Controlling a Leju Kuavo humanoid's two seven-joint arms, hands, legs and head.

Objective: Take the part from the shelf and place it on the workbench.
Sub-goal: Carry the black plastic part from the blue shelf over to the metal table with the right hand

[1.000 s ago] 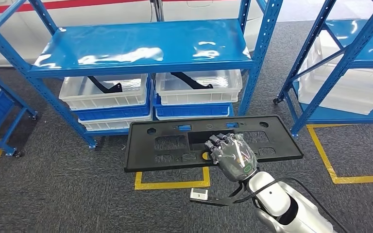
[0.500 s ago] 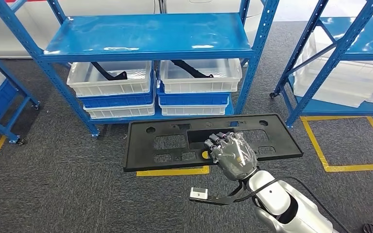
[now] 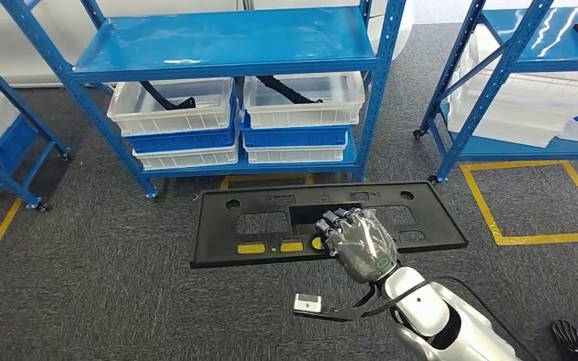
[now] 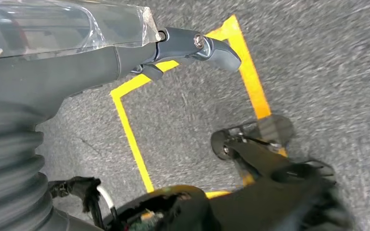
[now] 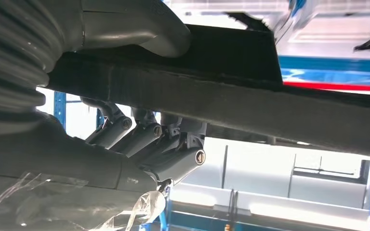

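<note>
my right hand (image 3: 359, 244) grips the long flat black plastic panel (image 3: 271, 226) by its middle, carried level above the carpet. held one-handed, it could tip or slip when i turn. my left hand (image 4: 192, 45) hangs holding nothing.

White bins (image 3: 301, 96) on blue shelf (image 3: 226, 39)

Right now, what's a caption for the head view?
Right hand holds the black panel before the blue shelf.
</note>
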